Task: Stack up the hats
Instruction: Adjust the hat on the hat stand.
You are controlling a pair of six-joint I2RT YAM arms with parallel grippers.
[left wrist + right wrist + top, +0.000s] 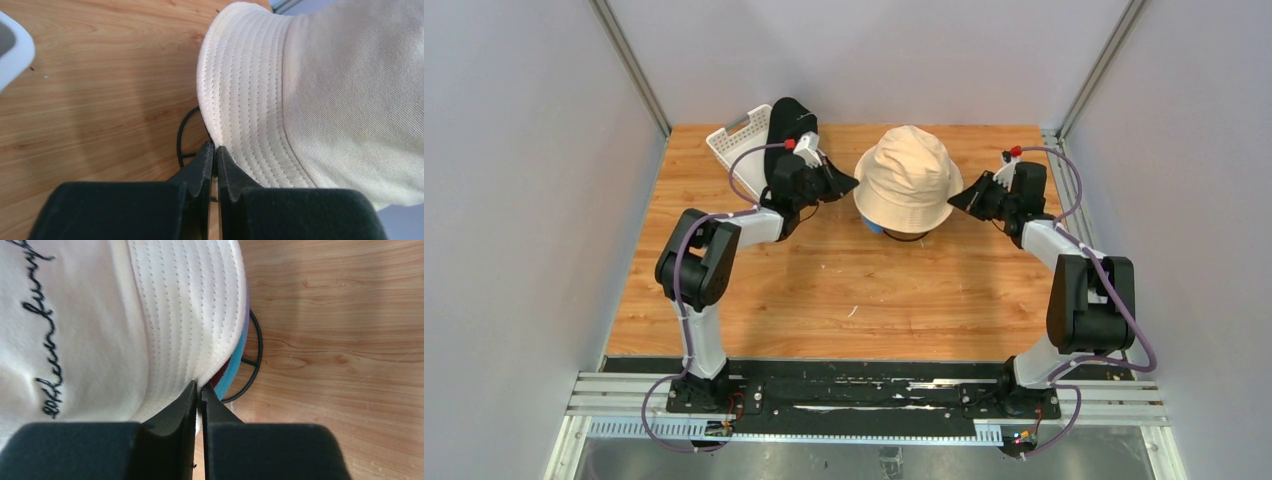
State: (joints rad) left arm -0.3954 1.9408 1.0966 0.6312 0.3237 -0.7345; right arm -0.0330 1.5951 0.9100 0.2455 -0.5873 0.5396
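A beige hat [908, 178] tops the pile on the stand at mid-table. My left gripper [852, 186] is at its left brim and my right gripper [954, 198] at its right brim. In the left wrist view the left gripper [215, 148] is shut, its tips pinching the edge of the beige hat [310, 100]. In the right wrist view the right gripper [198, 386] is shut on the brim of the beige hat [185, 315], with white cloth showing between the jaws. Under that brim peek a teal hat [235, 362] and a dark red hat [222, 376]. A black hat [786, 125] lies in the basket.
The white lattice basket [739, 135] stands at the back left, behind my left arm; its corner shows [12, 50]. The black wire stand's ring [257, 355] lies on the wood under the pile. Grey walls close in both sides.
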